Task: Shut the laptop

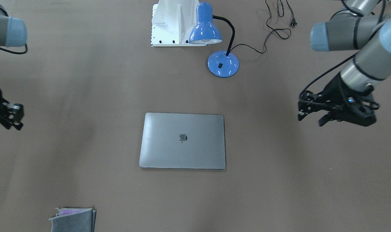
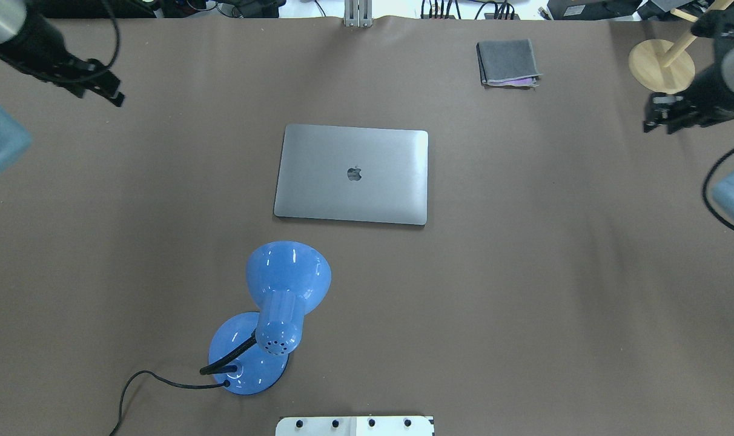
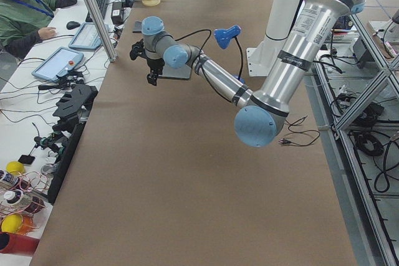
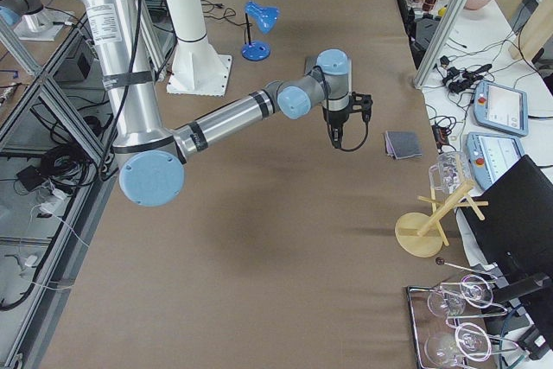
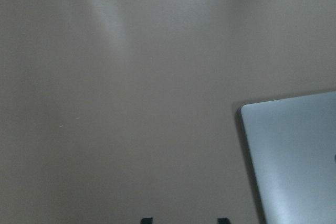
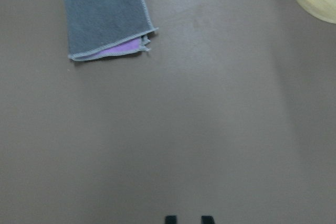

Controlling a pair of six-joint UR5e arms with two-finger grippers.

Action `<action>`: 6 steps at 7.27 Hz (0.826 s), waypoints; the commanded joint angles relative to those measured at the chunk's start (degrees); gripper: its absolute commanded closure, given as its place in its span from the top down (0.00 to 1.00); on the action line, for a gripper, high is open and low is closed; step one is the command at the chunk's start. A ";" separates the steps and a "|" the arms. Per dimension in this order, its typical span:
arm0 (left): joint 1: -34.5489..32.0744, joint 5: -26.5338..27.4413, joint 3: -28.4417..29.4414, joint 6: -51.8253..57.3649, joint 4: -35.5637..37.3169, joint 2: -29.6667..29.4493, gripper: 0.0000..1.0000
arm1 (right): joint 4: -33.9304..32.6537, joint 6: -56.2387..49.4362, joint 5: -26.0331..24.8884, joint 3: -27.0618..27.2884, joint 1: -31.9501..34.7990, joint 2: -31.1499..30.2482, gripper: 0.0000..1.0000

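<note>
Overhead exterior, from the robot's side outward: nearest, a white mounting plate [image 2: 355, 426] at the near edge of the brown table [image 2: 524, 290]. Just beyond, a blue desk lamp [image 2: 270, 321], shade tipped toward mid-table, black cord trailing off toward the robot's left. Farther out, at mid-table and well apart from everything else, the laptop [image 2: 352, 174]: lid down flat on its base, apple logo up, no keys, trackpad or screen on show in either exterior view. Beyond that and far out to the side, the right gripper [image 2: 654, 118], raised off the table, clear of the laptop, holding nothing; in the right wrist view, fingertips [image 6: 170, 219] only a narrow gap apart, with bare table, a folded grey cloth [image 2: 506, 62] and the rim of a wooden stand [image 2: 661, 65] below. Out on the opposite side, the left gripper [image 2: 109, 91], likewise raised and empty; in the left wrist view, fingertips [image 5: 146, 220] spread wide, a corner of the grey lid in the lower right of that picture. Farthest from the robot, cloth and stand near the table's far edge, neither part of the job. On this evidence, closing judged done: lid seated, both arms drawn off to the table's ends, touching nothing. Left to do, as far as can be judged, nothing on the laptop itself; at most, parking the arms.
</note>
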 commanded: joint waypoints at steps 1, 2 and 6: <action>-9.81 -2.25 -1.61 17.27 6.49 7.97 0.99 | -0.48 -21.65 3.87 1.35 10.95 -12.32 1.00; -13.16 -2.79 -1.60 22.82 7.55 11.30 0.99 | -0.74 -28.08 7.37 1.00 15.95 -15.31 1.00; -19.61 -2.54 0.84 33.07 6.52 23.10 0.99 | -7.33 -41.07 5.49 0.91 21.98 -25.00 1.00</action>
